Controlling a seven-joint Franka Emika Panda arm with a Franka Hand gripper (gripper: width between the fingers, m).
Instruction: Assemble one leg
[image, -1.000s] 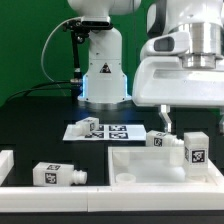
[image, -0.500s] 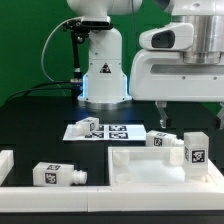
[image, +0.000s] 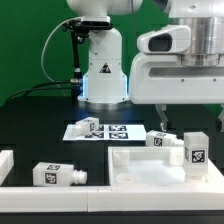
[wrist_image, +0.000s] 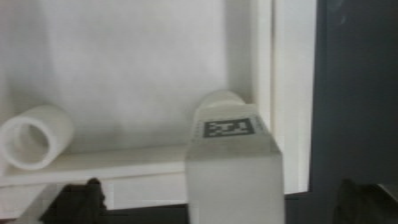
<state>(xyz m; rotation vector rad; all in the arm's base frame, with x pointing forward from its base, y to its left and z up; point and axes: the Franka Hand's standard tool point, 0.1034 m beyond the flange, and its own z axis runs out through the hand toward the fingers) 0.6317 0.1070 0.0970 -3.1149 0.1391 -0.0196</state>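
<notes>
Since one second ago, my fingers (image: 160, 118) have turned almost on the spot; they now hang spread, grasping nothing. The small white plastic stubby leg (image: 193, 148) with its square tag stands upright just below, between them. Descend vertically, centre the leg, then clench evenly.

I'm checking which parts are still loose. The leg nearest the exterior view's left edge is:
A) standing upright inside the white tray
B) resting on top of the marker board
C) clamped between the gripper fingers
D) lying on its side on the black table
D: the leg lies on its side on the black table, apart from the white tray.
</notes>
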